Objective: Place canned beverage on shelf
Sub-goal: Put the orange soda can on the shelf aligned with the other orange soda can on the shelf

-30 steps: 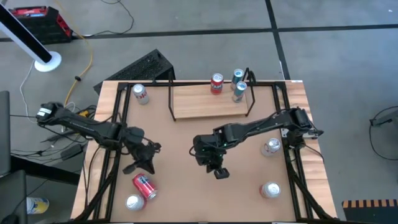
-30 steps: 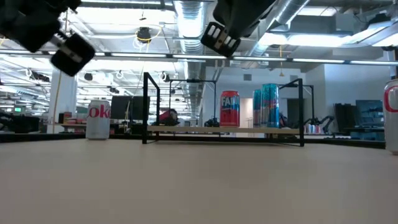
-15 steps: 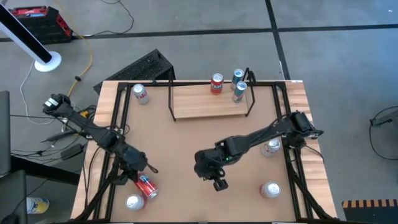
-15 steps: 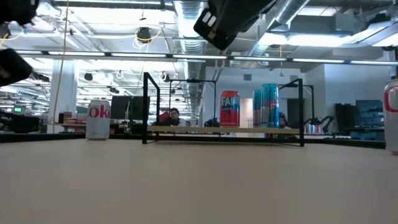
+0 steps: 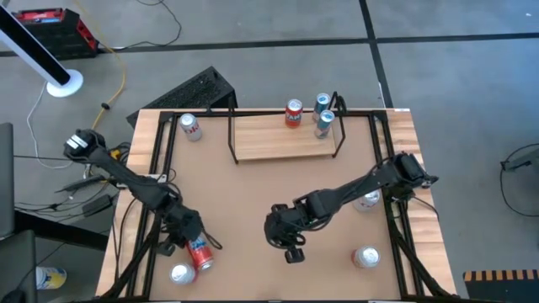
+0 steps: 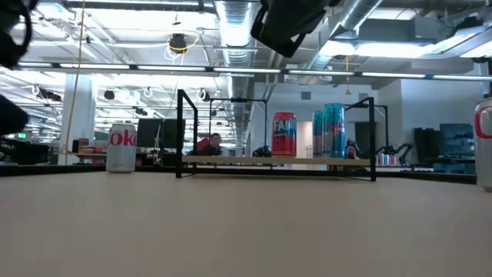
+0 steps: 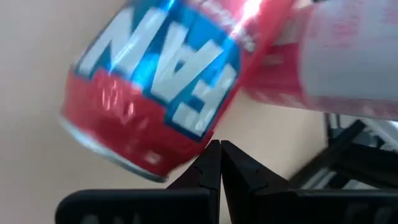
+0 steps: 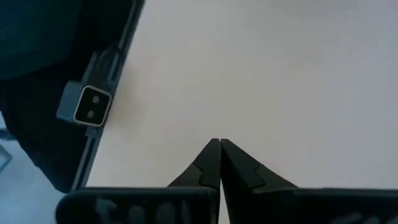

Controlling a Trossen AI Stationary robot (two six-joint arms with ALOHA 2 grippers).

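While lying sideways, red can (image 7: pixel 158 93), blue-white lettering, silver rim

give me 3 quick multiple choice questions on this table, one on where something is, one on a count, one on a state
1. Where is the lying red can?
A. on the shelf
B. near the left gripper
C. under the right gripper

2. How many cans stand on the shelf?
A. three
B. none
C. five

3. How do the left gripper's jaws stand?
A. wide open
B. shut on a can
C. shut, empty

Answers: 1 B, the high view shows it right beside that gripper; 2 A, one red and two blue stand at the shelf's far edge; 3 C, the wrist view shows the tips together, the can beyond them.
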